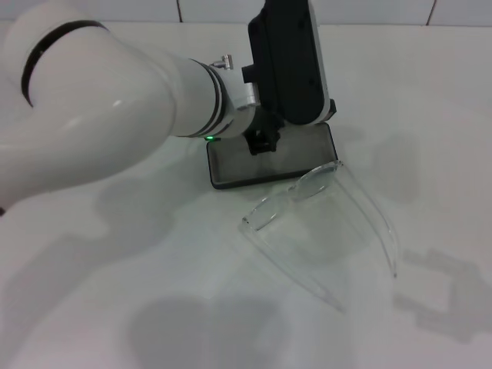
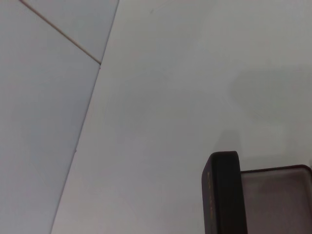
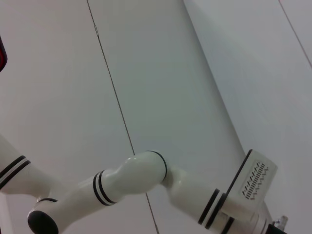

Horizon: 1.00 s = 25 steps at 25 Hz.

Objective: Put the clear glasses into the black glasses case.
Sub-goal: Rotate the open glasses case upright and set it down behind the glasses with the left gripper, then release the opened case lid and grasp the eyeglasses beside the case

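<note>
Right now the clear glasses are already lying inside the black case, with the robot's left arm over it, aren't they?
Not quite. In the head view the clear glasses lie on the table beside the black glasses case, not inside it. The left gripper is indeed over the case.

White tabletop (image 1: 115, 307) against a white tiled wall (image 1: 369, 9).

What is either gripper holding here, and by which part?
Cannot be told. The left gripper sits over the black glasses case; the clear glasses lie untouched on the table.
</note>
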Motion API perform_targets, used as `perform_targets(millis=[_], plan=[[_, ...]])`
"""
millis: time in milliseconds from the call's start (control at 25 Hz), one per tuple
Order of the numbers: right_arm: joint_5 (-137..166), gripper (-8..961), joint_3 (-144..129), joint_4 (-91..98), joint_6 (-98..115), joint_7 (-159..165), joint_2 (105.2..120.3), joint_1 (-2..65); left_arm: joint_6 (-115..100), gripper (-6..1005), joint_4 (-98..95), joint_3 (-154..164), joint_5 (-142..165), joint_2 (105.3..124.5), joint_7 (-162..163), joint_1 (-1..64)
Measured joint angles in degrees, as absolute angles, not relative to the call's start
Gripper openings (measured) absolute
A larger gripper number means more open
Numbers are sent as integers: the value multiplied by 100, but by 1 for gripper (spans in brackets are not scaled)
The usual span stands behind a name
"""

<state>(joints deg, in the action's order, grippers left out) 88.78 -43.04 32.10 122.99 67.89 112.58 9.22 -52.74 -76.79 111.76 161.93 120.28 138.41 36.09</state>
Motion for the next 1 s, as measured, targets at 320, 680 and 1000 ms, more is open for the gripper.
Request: perform_targets(millis=[320, 680, 1000], plan=[[8874, 704, -4306, 3188, 12237, 6786, 11259, 954, -5249, 291, -7625, 11569, 16162, 12032, 13797, 3640], [8865, 705, -4306, 3190, 12207, 6776, 11259, 958, -5140, 309, -7616, 11845, 16202, 12032, 13711, 3639], [8876, 705, -4307, 3187, 12163, 6776, 11259, 958, -5107, 360, -7634, 11849, 16221, 12027, 13702, 3661]])
